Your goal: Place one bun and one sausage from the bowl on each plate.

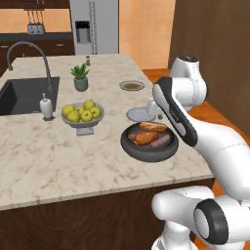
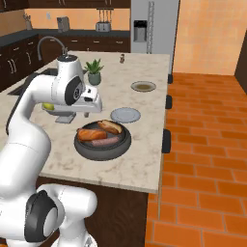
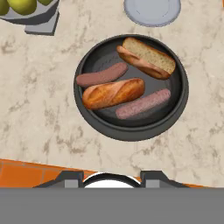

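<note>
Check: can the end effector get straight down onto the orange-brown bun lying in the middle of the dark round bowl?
Probably yes. The orange-brown bun lies uncovered in the dark round bowl, below the hand, with a pinkish sausage close on either side, so finger room looks tight.

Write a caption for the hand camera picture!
Two buns and two sausages wait in the dark bowl, a plate beside it.

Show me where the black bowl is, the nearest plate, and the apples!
bowl (image 3: 131, 131): hand view, on its thick near rim.
near plate (image 3: 152, 11): hand view, on its flat bare middle.
apples (image 1: 86, 115): left base view, on a front apple of the pile.
</note>
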Motion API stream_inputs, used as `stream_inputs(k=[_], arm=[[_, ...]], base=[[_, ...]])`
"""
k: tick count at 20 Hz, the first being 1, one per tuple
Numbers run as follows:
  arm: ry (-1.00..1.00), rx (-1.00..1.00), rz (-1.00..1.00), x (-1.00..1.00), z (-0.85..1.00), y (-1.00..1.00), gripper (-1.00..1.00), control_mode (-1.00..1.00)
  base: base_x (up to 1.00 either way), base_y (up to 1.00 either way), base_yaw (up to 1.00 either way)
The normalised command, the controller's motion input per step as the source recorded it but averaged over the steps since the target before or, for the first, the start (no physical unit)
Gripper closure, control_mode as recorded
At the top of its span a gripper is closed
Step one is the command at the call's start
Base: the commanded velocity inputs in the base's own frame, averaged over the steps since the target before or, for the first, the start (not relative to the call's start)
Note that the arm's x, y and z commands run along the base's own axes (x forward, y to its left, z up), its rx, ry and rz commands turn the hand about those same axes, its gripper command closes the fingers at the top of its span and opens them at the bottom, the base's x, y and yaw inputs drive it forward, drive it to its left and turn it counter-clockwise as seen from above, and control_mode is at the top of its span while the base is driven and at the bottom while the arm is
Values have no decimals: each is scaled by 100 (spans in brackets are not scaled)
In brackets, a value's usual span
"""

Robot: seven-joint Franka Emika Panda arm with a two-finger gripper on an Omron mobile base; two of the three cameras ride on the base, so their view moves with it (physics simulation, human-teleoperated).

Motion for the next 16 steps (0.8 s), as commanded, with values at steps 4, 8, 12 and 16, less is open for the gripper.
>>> stream_inputs(k=[4, 8, 12, 16], arm=[[0, 0, 1, 28, -8, -24, -100, -100], [0, 0, 8, 58, -29, -43, -100, -100], [0, -10, 20, 51, -50, -21, -100, -100], [0, -13, 27, 37, -50, -4, -100, -100]], base=[[0, 0, 0], [0, 0, 0], [0, 0, 0], [0, 0, 0]])
